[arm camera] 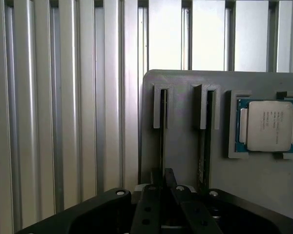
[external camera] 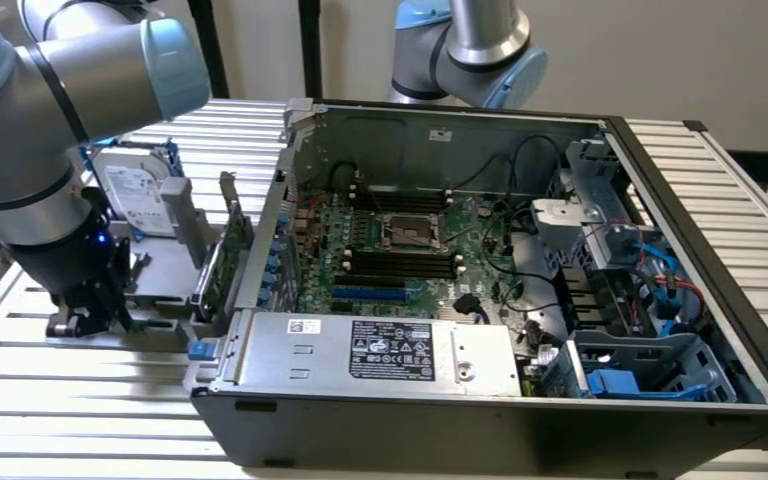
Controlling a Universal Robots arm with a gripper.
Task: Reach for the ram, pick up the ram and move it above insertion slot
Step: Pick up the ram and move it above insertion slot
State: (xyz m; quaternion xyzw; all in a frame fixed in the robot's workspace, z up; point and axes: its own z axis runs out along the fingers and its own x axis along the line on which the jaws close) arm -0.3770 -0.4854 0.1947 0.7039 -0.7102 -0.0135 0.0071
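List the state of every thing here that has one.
computer case: open, side panel off.
ram: standing on edge in a slot of the gray holder.
CPU: lying flat in a holder recess.
hard drive: upright.
gripper: low over the ram's slot.

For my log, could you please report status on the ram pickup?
End effector down at grey slotted holder. Thin dark ram stick edge-on in slot, in line with end effector. Path unobstructed.
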